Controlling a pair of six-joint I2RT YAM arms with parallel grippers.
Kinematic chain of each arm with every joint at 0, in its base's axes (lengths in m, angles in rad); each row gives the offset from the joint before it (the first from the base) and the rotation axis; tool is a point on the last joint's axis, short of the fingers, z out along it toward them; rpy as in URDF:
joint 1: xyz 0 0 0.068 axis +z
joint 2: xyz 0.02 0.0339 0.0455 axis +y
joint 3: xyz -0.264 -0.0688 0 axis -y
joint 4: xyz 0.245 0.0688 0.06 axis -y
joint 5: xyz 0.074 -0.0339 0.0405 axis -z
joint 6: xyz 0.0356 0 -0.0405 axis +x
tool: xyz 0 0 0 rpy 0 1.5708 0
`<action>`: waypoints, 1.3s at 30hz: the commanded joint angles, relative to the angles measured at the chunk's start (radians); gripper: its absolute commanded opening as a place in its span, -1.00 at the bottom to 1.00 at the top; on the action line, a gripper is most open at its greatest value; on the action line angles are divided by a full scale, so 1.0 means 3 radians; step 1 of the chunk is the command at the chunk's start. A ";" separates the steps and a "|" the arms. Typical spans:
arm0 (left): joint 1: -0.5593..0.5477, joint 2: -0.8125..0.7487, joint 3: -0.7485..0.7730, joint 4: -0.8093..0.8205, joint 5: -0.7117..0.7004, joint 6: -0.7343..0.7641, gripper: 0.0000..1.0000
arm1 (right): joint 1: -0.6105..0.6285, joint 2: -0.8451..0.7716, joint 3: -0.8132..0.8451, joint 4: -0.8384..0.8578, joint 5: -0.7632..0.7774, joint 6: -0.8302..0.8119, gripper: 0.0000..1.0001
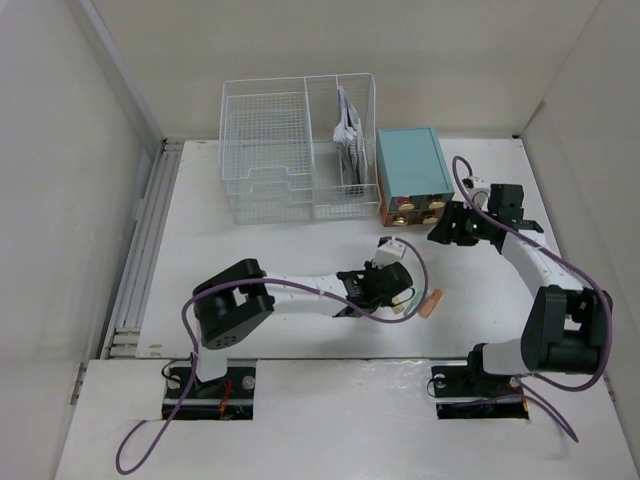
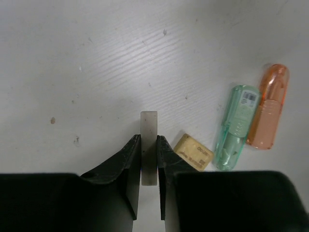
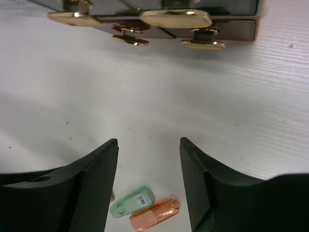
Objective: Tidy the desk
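White desk point(image 1: 250, 240), left fingers point(image 2: 126, 159) pinching pale flat bar point(image 2: 148, 145), right fingers point(image 3: 96, 174) wide apart near teal box point(image 1: 410, 165)

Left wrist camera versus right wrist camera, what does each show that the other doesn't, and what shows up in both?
Only the left wrist: the left gripper shut on a thin white strip, plus a clear look at the tan printed block beside it. Only the right wrist: the right gripper, open and empty, facing the gold knobs on the drawer box. Both: the green translucent case and the orange translucent case lying side by side on the white desk.
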 commanded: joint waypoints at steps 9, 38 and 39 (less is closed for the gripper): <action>-0.0017 -0.1306 -0.0409 0.0055 -0.0074 -0.0161 -1.00 | -0.0039 0.0798 0.0252 0.0642 0.0141 0.0377 0.30; -0.0181 -0.1961 -0.1299 0.0342 -0.0032 -0.0703 -1.00 | 0.0093 0.1214 0.0007 0.2048 0.0499 0.1364 0.07; -0.0181 -0.1961 -0.1299 0.0342 -0.0032 -0.0703 -1.00 | 0.0093 0.1214 -0.0023 0.2048 0.0499 0.1364 0.01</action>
